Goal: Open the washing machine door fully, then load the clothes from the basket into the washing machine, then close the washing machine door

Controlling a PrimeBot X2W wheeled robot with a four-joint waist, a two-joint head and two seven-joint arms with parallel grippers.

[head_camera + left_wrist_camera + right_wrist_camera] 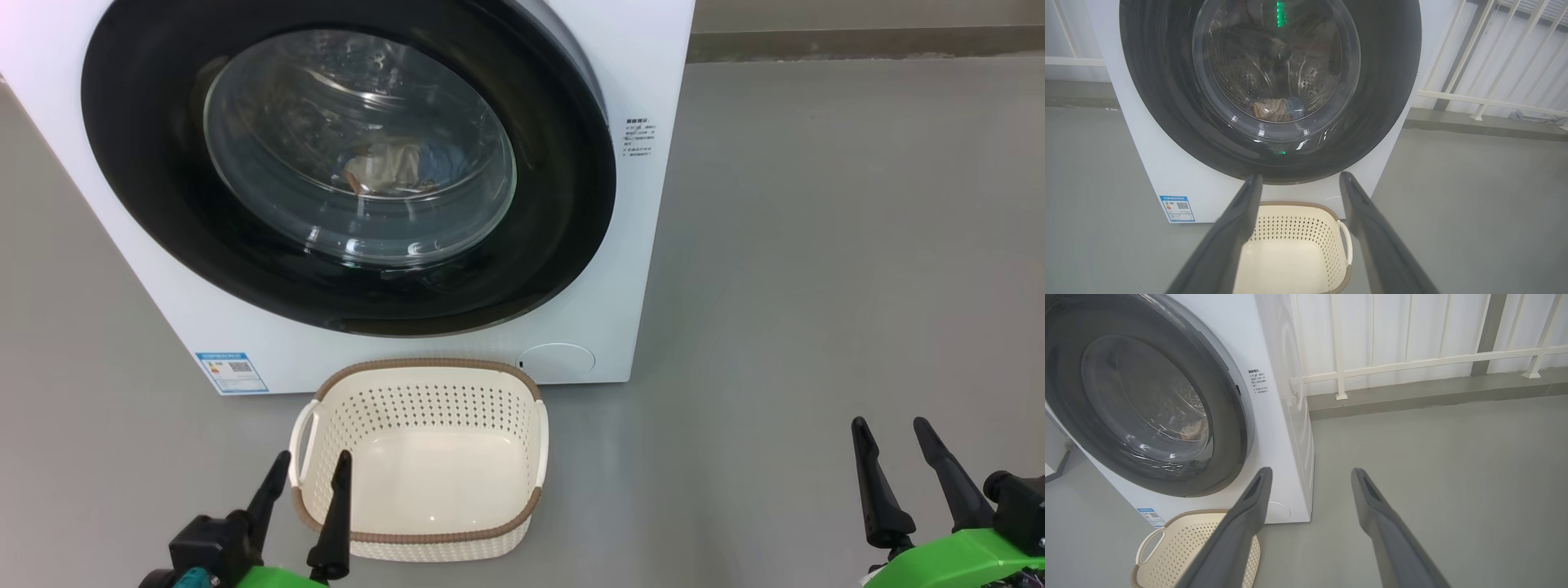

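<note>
Grey floor (816, 245); white railing (1336, 343) behind washing machine (645, 245); basket (424, 400) on floor.

Blue QR-code sticker (231, 372) at lower left front corner of the washing machine (624, 286), small printed lines (639, 137) near its right edge, neither legible

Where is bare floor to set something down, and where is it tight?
Widest: grey floor right of the washing machine, ahead of the right claw. Smaller patch left of the basket, under the blue label. Tight: the strip between basket and machine, and the basket's near-left rim by the left claw.
</note>
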